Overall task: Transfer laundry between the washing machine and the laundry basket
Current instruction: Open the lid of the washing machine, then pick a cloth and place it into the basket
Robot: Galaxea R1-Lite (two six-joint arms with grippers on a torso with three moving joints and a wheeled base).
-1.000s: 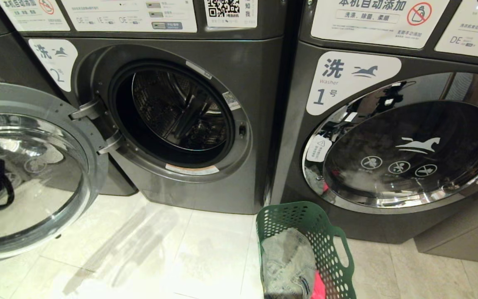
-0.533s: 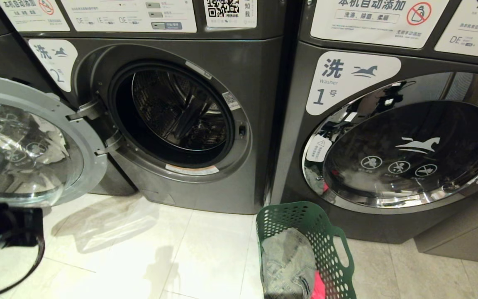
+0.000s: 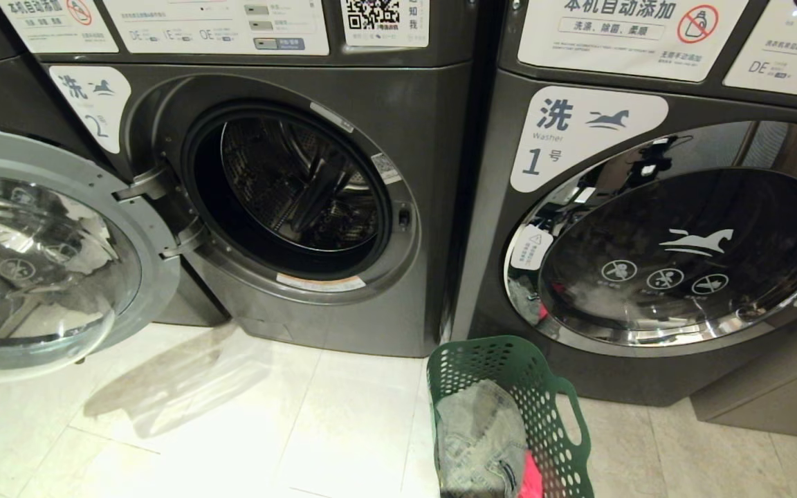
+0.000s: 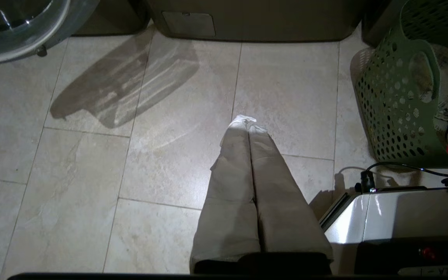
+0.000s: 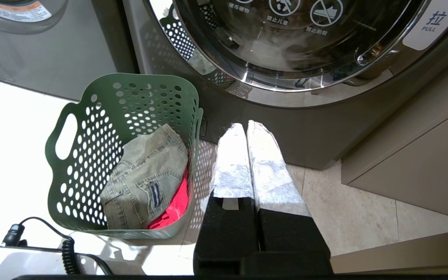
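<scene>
Washing machine (image 3: 288,194) door swung wide, drum looks empty. Laundry basket (image 5: 123,151) sits on the floor with jeans (image 5: 146,179) on top: soft, floppy, light — pinch a bunched fold. Left gripper (image 4: 249,126) and right gripper (image 5: 243,130) both closed, empty.

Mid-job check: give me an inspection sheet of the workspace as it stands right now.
Surface: pale tiled floor, bare in front of the open machine.
Job's things: washing machine number 2, door swung open, no laundry visible in the drum; laundry basket on the floor before machine number 1, holding grey jeans over a red garment.
Clutter: nothing seen.
Grippers: left gripper shut, empty, above the floor; right gripper shut, empty, beside the basket.
Cables: black coiled cable over the robot's base.
Surroundings: machine 1's door closed.
</scene>
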